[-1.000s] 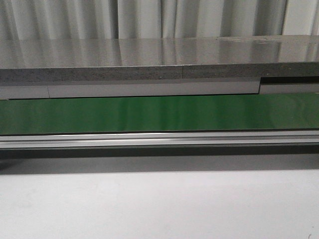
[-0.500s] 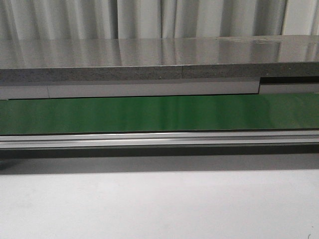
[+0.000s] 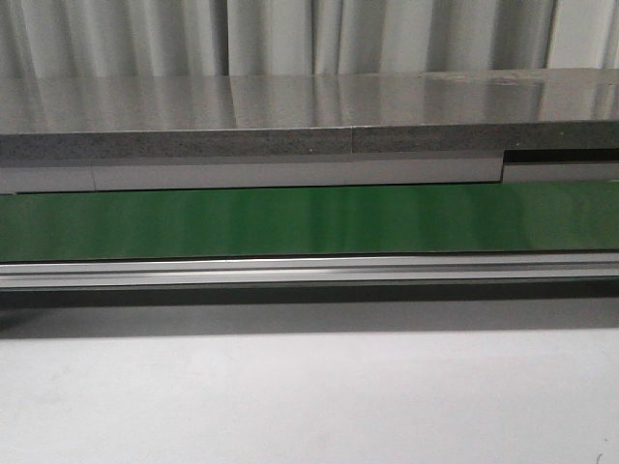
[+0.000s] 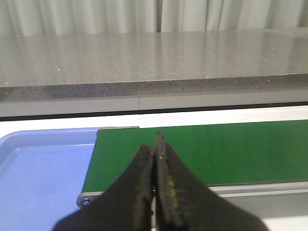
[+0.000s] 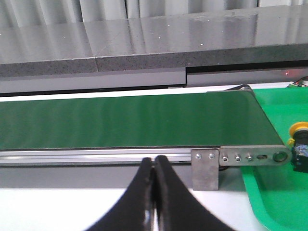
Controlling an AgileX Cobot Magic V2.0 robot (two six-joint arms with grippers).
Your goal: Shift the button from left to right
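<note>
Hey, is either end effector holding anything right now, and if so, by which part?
Nothing is held. The left end effector and the right end effector are both shut on nothing. The button lies in the green tray, untouched.

Pale pleated curtains (image 3: pixel 290 34) hang behind a glossy grey speckled counter (image 3: pixel 290 106), seemingly stone.

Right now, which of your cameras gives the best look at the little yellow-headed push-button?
The right wrist view. Only there does the yellow-headed push-button with its black body appear, cut off by the picture's edge, sitting in the green plastic tray past the green conveyor belt's end. The front and left wrist views show nothing of it.
</note>
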